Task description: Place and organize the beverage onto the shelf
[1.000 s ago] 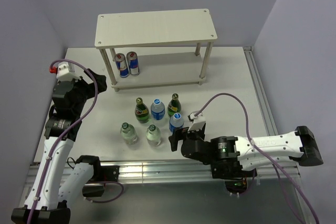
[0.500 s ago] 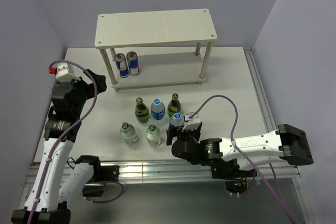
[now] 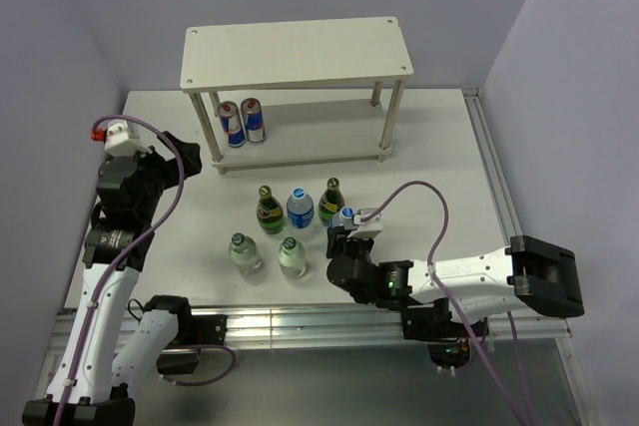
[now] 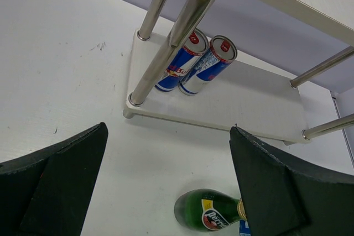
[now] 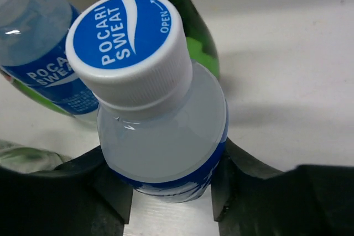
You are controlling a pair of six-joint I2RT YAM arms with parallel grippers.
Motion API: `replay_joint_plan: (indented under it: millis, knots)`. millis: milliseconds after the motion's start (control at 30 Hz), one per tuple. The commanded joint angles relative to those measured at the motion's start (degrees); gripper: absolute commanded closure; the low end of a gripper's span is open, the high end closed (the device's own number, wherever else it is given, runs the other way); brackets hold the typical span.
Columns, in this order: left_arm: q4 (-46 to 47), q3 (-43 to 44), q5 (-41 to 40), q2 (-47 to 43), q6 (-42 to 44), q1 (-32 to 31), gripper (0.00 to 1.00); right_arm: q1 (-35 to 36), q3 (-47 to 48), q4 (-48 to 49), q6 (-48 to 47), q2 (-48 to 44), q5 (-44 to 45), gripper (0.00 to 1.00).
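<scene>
The shelf (image 3: pixel 297 52) stands at the back, with two Red Bull cans (image 3: pixel 242 123) on its lower board (image 4: pixel 249 103). Several bottles stand in a cluster in front of it. My right gripper (image 3: pixel 342 241) is shut on the body of a Pocari Sweat bottle (image 5: pixel 160 136) with a blue and white cap (image 3: pixel 344 216); both black fingers (image 5: pixel 105 186) press its sides. My left gripper (image 4: pixel 168 175) hangs open and empty at the left (image 3: pixel 185 159), off to the side of a green Perrier bottle (image 4: pixel 207 209) and facing the shelf's left legs.
Beside the held bottle stand a second Pocari Sweat bottle (image 3: pixel 300 208), two green bottles (image 3: pixel 269 210) (image 3: pixel 330 199) and two clear bottles (image 3: pixel 243 252) (image 3: pixel 292 256). The shelf's top board is bare. Walls close in at the left and right.
My right gripper has slid forward around the Pocari Sweat bottle and closed on it; the bottle's cap has shifted slightly right. The left arm has held still.
</scene>
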Motion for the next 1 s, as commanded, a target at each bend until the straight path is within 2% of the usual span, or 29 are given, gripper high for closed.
replay_joint_plan:
  millis: [0, 67, 100, 167, 233, 333, 367, 433, 467, 567, 633, 800, 967]
  knots:
    - [0.44, 1.00, 0.34, -0.63, 1.27, 0.40, 0.01, 0.36, 5.63, -4.93, -1.56, -4.83, 5.11, 1.00]
    - [0.44, 1.00, 0.43, -0.80, 1.18, 0.40, 0.01, 1.15, 9.95, -11.29, -2.87, -9.91, 6.26, 1.00]
    - [0.44, 1.09, 0.77, -0.80, 1.18, 0.49, 0.01, 1.24, 15.02, -16.89, -3.75, -11.34, 6.34, 1.00]
    - [0.53, 1.09, 1.04, -0.80, 1.09, 0.84, 0.01, 1.15, 20.14, -20.01, -9.53, -14.25, 6.87, 1.00]
    - [0.61, 1.00, 1.74, -0.89, 0.92, 1.36, 0.01, 0.54, 27.53, -19.49, -18.38, -14.87, 5.91, 1.00]
    - [0.61, 1.00, 2.27, -0.98, 0.92, 1.89, 0.01, -1.65, 37.90, -17.04, -26.85, -13.56, 5.38, 1.00]
    - [0.61, 0.91, 2.27, -1.06, 0.92, 2.07, 0.01, -2.44, 42.10, -12.94, -33.40, -12.33, 3.99, 1.00]
    - [0.61, 0.91, 2.10, -1.15, 1.00, 1.98, 0.01, -6.12, 46.25, -10.27, -39.51, -11.01, 1.52, 1.00]
    - [0.53, 0.83, 1.84, -1.15, 1.09, 2.07, 0.01, -7.71, 48.36, -8.26, -44.23, -9.35, -0.14, 1.00]
    - [0.53, 0.83, 1.39, -1.24, 1.36, 2.07, 0.01, -14.65, 57.15, -5.08, -49.18, -4.88, -5.94, 1.00]
    - [0.53, 0.74, 1.22, -1.33, 1.44, 2.07, 0.01, -18.34, 64.88, -5.78, -49.99, -2.14, -10.34, 1.00]
    - [0.53, 0.56, 1.31, -1.42, 1.44, 2.25, 0.01, -27.40, 81.73, -6.65, -54.73, 8.84, -14.65, 1.00]
    - [0.44, 0.21, 1.22, -1.77, 1.44, 2.25, 0.01, -33.55, 94.94, -9.65, -53.51, 20.08, -18.43, 1.00]
